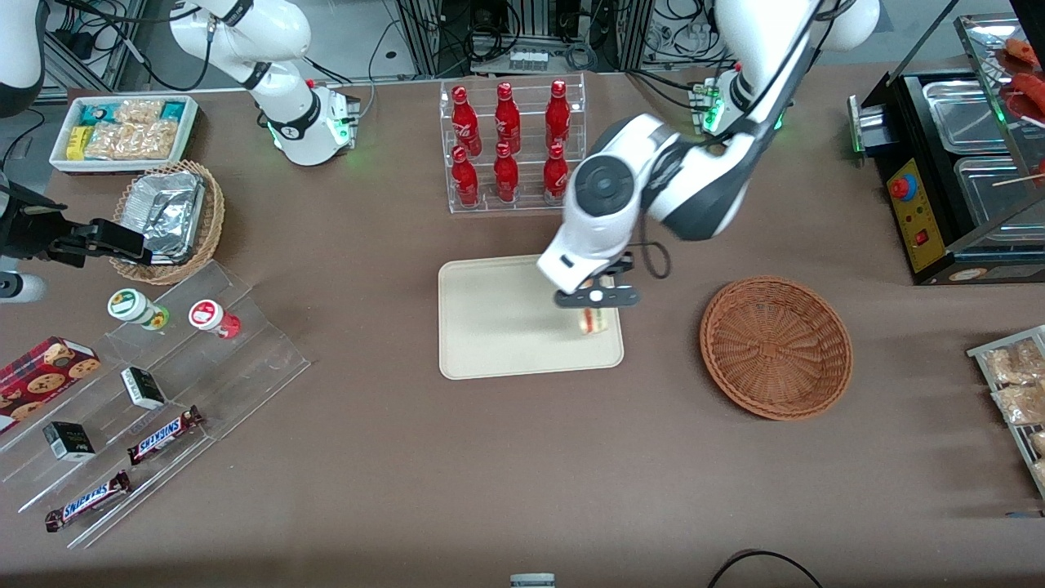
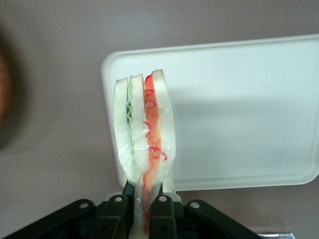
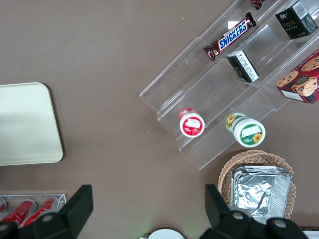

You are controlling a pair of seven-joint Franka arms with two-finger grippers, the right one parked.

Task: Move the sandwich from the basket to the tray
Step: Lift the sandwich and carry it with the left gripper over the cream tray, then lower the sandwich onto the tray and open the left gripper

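Two fingers (image 2: 160, 214) of the tool (image 1: 595, 307) clench the sandwich (image 2: 144, 139), over the tray (image 1: 490, 327).

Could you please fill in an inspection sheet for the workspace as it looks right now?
Surface: brown table, no spills seen.
Sandwich: clamped upright in the gripper, over the tray's corner nearest the basket; whether it touches the tray cannot be told.
Tray: bare.
Basket: nothing in it.
Clutter: rack of red bottles; acrylic steps with snack bars, cups and boxes; tan basket with foil container; white bin of snack packets.
Gripper: shut on the sandwich.
Cables: one loop at the table edge nearest the camera.
Surroundings: food warmer toward the working arm's end.
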